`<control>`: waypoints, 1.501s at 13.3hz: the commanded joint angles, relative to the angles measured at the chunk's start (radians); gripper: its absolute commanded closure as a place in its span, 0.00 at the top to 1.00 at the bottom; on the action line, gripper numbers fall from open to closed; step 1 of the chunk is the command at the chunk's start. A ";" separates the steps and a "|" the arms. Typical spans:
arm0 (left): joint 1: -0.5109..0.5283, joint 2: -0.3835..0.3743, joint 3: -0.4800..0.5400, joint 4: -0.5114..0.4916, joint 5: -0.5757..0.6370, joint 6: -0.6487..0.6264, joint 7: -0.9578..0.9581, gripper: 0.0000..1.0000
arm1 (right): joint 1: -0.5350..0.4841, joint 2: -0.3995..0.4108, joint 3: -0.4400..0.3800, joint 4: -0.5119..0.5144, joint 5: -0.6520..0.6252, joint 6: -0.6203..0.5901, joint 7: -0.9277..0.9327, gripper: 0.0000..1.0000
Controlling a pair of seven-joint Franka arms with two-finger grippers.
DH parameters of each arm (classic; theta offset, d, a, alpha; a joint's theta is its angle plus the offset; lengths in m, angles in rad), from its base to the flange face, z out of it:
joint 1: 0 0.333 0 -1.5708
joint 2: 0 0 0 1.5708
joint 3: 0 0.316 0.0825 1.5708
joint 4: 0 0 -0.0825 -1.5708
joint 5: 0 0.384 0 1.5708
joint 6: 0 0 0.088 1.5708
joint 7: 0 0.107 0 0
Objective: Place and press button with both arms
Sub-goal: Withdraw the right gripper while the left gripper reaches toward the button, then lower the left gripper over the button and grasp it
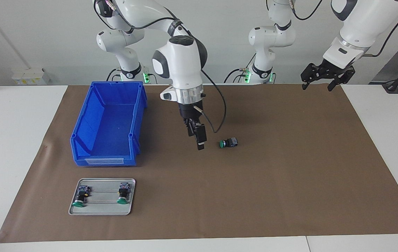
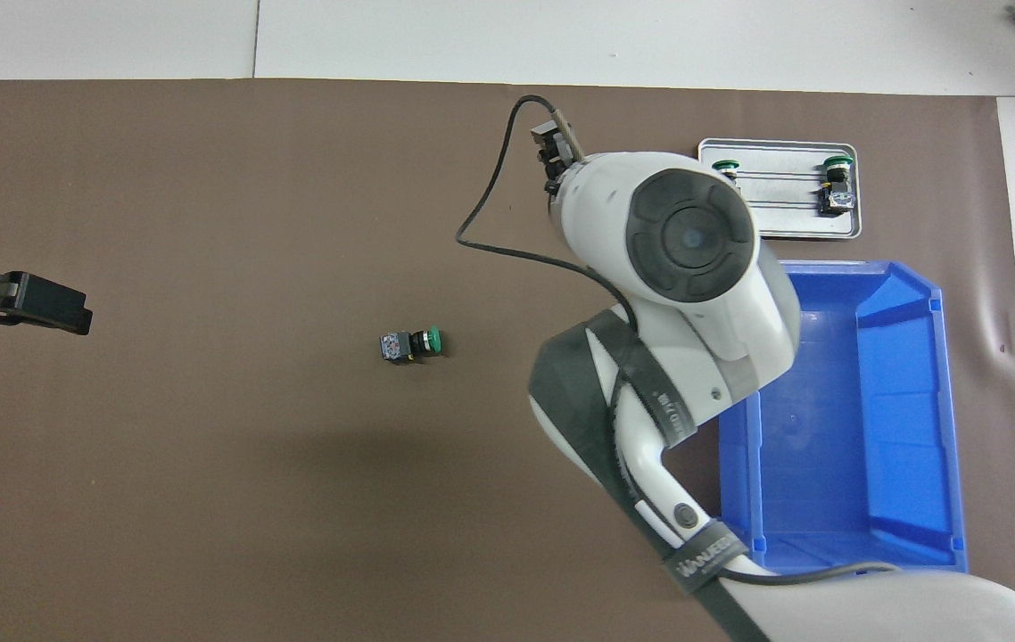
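One green-capped button [image 1: 228, 142] lies on its side on the brown mat, its cap pointing toward the right arm's end of the table; it also shows in the overhead view [image 2: 412, 344]. My right gripper [image 1: 200, 141] points down well above the mat, off to the side of the button's cap; in the overhead view its own arm hides it. My left gripper [image 1: 326, 77] is open and empty, raised high over the mat's edge at the left arm's end [image 2: 21, 301], where the arm waits.
A blue bin [image 1: 134, 115] stands beside the right gripper, toward the right arm's end [image 2: 953, 428]. A grey tray [image 1: 102, 206] lies farther from the robots than the bin [image 2: 784, 218]; two more green buttons [image 1: 80, 197] [image 1: 122, 194] lie on it.
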 commanded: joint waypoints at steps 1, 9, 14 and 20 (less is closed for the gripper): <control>-0.007 -0.027 -0.012 -0.026 0.012 -0.009 -0.015 1.00 | -0.136 -0.100 0.019 -0.095 0.033 -0.057 -0.417 1.00; -0.092 -0.022 -0.018 -0.042 0.005 0.105 0.224 1.00 | -0.389 -0.298 0.009 -0.049 0.089 -0.487 -1.302 1.00; -0.172 -0.005 -0.020 -0.121 -0.023 0.323 0.385 0.99 | -0.468 -0.346 0.006 0.055 0.105 -0.771 -1.496 1.00; -0.238 0.163 -0.022 -0.112 -0.087 0.528 0.592 0.99 | -0.465 -0.349 0.019 0.019 0.134 -0.767 -1.491 1.00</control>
